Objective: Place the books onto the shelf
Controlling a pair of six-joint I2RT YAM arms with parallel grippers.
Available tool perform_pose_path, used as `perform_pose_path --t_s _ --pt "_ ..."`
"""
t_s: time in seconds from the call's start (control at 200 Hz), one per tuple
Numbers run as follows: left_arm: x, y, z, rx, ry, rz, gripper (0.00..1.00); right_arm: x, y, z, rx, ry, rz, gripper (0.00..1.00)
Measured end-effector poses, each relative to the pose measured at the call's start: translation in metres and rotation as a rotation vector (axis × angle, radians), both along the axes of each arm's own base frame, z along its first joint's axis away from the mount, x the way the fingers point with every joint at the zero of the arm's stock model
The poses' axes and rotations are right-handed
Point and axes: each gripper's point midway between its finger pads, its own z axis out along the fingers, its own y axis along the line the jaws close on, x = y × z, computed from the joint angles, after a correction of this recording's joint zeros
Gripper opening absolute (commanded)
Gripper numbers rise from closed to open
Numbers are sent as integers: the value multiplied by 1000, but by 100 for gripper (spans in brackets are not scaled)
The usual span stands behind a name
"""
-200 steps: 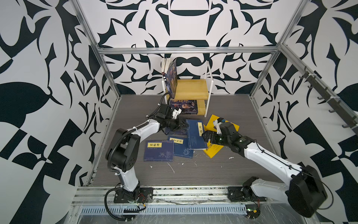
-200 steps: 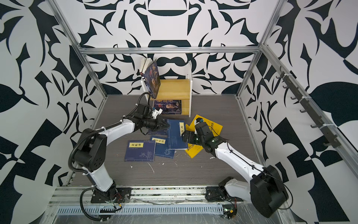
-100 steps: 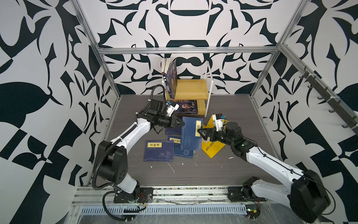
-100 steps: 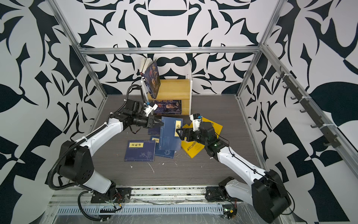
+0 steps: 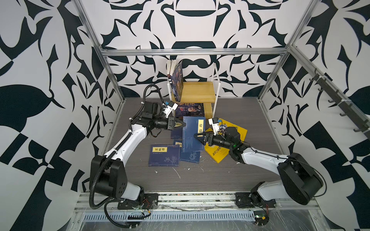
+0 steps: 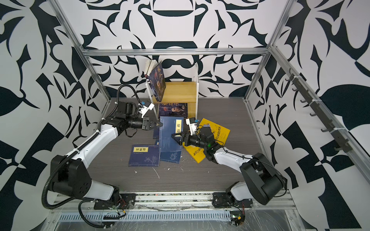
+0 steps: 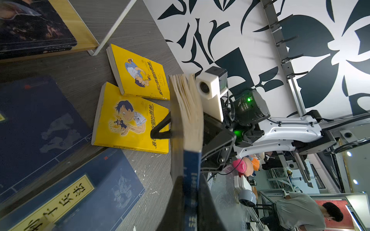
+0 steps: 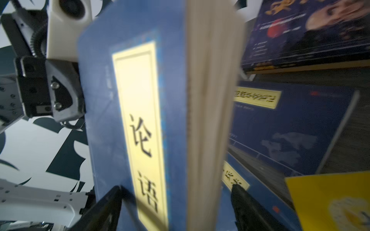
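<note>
Left of centre in both top views, my left gripper [image 5: 181, 125] is clamped on the spine edge of the navy book with the yellow label [image 5: 190, 144]. It holds the book raised over the other navy books [image 5: 164, 155] on the table, below the shelf [image 5: 197, 92] at upper centre. Just right of it, my right gripper [image 5: 197, 137] straddles the page edge with its jaws apart. If I close off-square, the pages may buckle and the book may twist out of my left grip. Further right, the yellow books [image 5: 219, 155] lie under my right arm; a low swing may drag them.
</note>
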Motion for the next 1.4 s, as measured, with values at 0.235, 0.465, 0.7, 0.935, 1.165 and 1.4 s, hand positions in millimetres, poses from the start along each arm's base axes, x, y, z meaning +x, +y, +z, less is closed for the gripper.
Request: perform_pose_path --t_s 0.235,0.465,0.7,0.935,1.165,1.4 --pt "8 12 5 -4 -44 38 36 -11 10 23 85 -74 87 0" --pt "22 45 -1 36 -71 107 74 -24 3 -2 -50 -59 133 0" --pt "28 95 6 166 -232 188 93 -49 -1 -12 -361 -209 245 0" --pt "2 99 -5 223 -305 80 98 -57 12 -13 -549 -309 437 0" --pt "-24 88 -4 165 -347 -39 100 -55 34 -22 -592 -310 592 0" --pt "-49 79 -20 153 -386 -147 100 -50 57 -19 -604 -336 723 0"
